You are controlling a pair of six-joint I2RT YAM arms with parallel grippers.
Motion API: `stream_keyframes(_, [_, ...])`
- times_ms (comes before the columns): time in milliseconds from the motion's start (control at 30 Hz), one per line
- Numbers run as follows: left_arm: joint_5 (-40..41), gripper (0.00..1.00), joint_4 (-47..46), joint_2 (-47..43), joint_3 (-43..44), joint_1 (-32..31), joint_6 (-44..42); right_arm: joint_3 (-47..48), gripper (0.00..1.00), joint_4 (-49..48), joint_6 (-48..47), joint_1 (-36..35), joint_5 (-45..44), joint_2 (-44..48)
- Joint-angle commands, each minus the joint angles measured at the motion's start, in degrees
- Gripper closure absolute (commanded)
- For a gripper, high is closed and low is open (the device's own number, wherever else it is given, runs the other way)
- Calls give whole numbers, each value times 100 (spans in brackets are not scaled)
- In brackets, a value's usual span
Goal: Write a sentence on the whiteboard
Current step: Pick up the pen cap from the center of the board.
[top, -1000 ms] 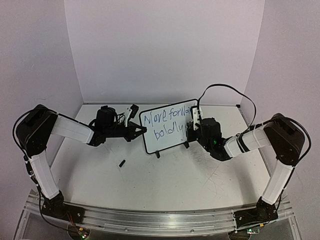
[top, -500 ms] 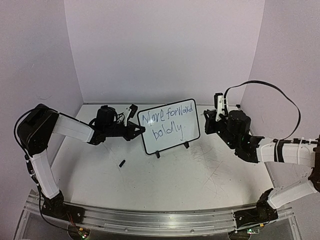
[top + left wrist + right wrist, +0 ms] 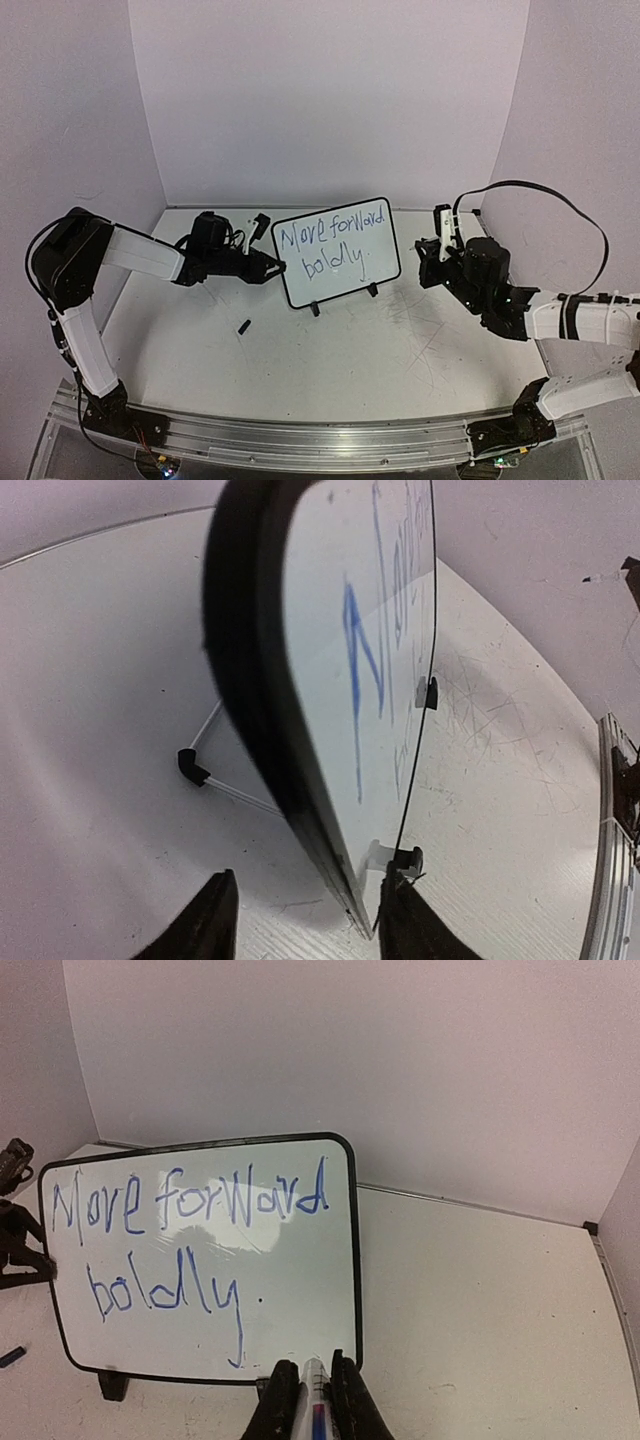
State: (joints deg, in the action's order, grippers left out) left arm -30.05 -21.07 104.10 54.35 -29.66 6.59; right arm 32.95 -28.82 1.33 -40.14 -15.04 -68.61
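Glossy black-framed whiteboard (image 3: pixel 337 255), blue sentence (image 3: pixel 190 1200); left gripper (image 3: pixel 310 888) wide, astride edge; right gripper (image 3: pixel 312 1366) pinches white marker (image 3: pixel 314 1410).

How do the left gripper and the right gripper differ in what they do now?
The left gripper straddles the left edge of the whiteboard; the right gripper is clear of the board. The left one holds no tool; the right one is shut on a marker. Both face the board, from opposite sides.
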Motion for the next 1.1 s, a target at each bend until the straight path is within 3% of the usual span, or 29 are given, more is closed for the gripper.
stream_keyframes(0, [355, 31, 407, -1002, -87, 30, 120, -68, 100, -276, -39, 22, 87, 233])
stream_keyframes(133, [1056, 25, 1278, -2078, -408, 30, 319, 7, 100, -223, -22, 22, 330, 173])
stream_keyframes(367, [1642, 29, 3350, -2799, -738, -35, 1898, 466, 100, 261, 67, 21, 1148, -198])
stream_keyframes(567, [2055, 35, 4307, -2047, -481, -490, 1944, 589, 100, 524, 247, 14, 1456, -125])
stream_keyframes(933, [2604, 48, 4506, -589, 44, -1009, 1566, 468, 100, 760, 367, 14, 1622, 419])
stream_keyframes(1067, [2770, 59, 4515, -410, 86, -1068, 1522, 414, 100, 780, 368, 11, 1615, 487])
